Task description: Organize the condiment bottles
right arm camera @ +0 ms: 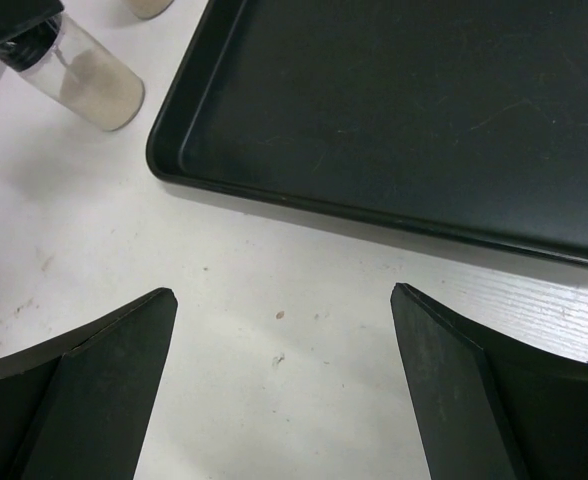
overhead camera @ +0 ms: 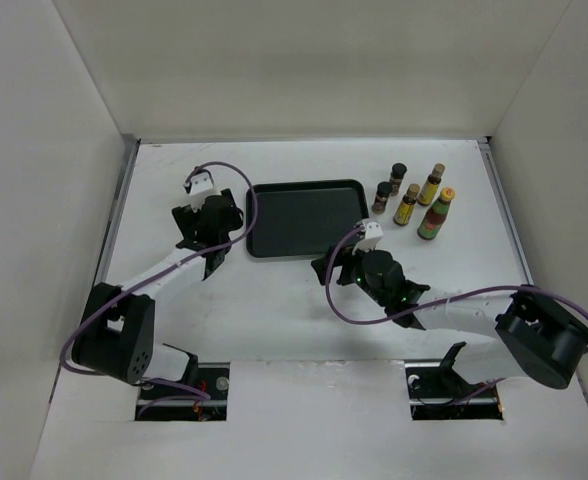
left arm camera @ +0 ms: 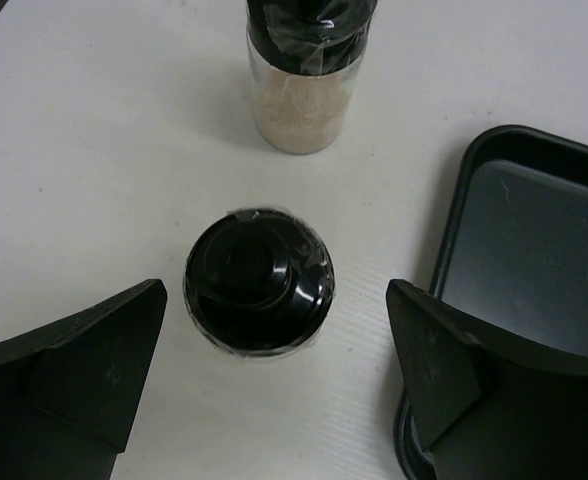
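White table (overhead camera: 274,320), white walls. Labels are too small to read on the five bottles right of the black tray (overhead camera: 309,218): two tiny dark brown bottles (overhead camera: 398,177), two slim yellow-labelled bottles (overhead camera: 432,184), and a red-green bottle (overhead camera: 436,214) with an orange cap. Left of the tray, the left arm hides two more in the top view. The near cream bottle (left arm camera: 259,285) shows its black cap between the spread fingers of the left gripper (left arm camera: 276,300), not touching them. The far cream bottle (left arm camera: 299,110) is cut off at the top of the view. Right gripper (right arm camera: 284,295) is spread over bare table beside the tray's edge.

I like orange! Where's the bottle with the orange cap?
In the top view, the orange-capped bottle stands on the right, past the black tray, just beside a yellow bottle.
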Controlling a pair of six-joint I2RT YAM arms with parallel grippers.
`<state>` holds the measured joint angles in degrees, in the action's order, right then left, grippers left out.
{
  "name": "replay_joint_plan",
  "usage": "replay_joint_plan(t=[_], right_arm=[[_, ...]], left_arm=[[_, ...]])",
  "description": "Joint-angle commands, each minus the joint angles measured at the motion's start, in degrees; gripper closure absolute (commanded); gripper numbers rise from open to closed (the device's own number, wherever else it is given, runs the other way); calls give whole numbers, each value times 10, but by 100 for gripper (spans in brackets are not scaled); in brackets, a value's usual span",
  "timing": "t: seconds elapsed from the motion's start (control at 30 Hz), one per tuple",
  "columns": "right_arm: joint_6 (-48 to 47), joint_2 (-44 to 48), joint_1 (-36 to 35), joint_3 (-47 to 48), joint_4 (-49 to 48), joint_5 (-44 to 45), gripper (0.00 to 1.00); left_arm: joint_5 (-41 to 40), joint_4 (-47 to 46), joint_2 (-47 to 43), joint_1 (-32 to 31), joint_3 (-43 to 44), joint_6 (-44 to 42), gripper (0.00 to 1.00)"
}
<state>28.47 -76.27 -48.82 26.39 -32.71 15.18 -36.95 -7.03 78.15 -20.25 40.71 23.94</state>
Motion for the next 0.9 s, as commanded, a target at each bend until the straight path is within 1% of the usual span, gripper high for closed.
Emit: replay_joint_plan(t=[0.0,0.07,0.17,0.3,0.33,0.4,0.5,0.57,0.73,0.8,0.87], right_arm=[[-4,-4,-5,-1,-46,-16,5],[-2,-7,-5,1,-40,-21,5],[-6,9,-5,-3,-46,-19,5],[-2,3,-5,-4,-45,-27,7],[-2,4,-5,-2,-44,-28,7],[-6,8,-5,-4,-49,-24,7],[-3,-1,-5,-4,-49,-28,7],[-3,1,-5,-2,-46,-27,7],[-2,0,-2,-6,-51,-26,7],[-1,9,-2,-8,-50,-24,7],[-2,19,-2,-13,-53,-21,7]], left_arm=[[-10,-49,16,3,36,-15,8],[-12,-54,23,3,36,-17,12],[-13,-64,31,3,30,-18,22],[-15,-69,26,3,20,-20,34],[-19,-73,25,3,15,-21,37],[-25,-82,26,4,6,-21,48],[-37,-83,9,1,0,-25,59],[-51,-86,-19,-7,-3,-33,61],[-68,-81,-80,-48,32,-63,61],[-69,-86,-84,-74,47,-68,61],[-65,-86,-64,-92,68,-68,61]])
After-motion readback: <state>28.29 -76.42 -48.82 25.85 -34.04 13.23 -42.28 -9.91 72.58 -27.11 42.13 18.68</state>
